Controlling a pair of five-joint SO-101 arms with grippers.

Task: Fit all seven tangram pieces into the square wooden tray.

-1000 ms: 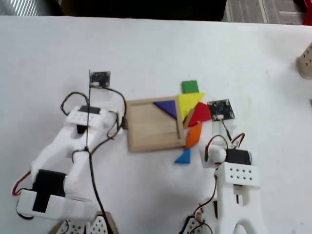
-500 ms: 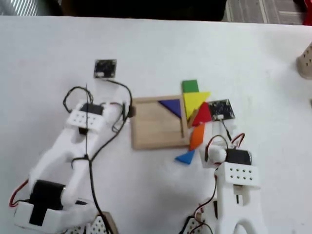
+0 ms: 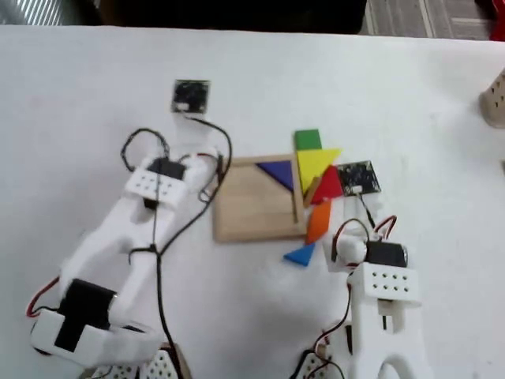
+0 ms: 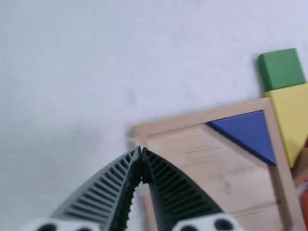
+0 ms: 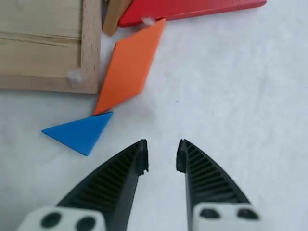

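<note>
The square wooden tray point(image 3: 251, 212) lies mid-table with a dark blue triangle point(image 3: 278, 171) in its far right corner. Just outside its right rim lie a yellow triangle point(image 3: 316, 164) and a red triangle point(image 3: 327, 186), with a green square point(image 3: 308, 140) beyond. An orange parallelogram point(image 3: 317, 221) and a small blue triangle point(image 3: 301, 254) lie off the tray's near right corner. My left gripper point(image 4: 141, 154) is shut, its tips at the tray's rim point(image 4: 192, 118) by the far left corner. My right gripper point(image 5: 161, 156) is open over bare table next to the small blue triangle point(image 5: 77, 132) and orange parallelogram point(image 5: 129, 67).
A tan wooden piece point(image 5: 115, 14) leans against the tray's right rim beside the red triangle point(image 5: 192, 9). A pale perforated object point(image 3: 495, 99) stands at the table's right edge. White tabletop stretches behind and to the left of the tray.
The left arm has swung away from the camera and rightwards along the tray's left side; the tray and the pieces on its right slid slightly right. The right arm has stayed still.
</note>
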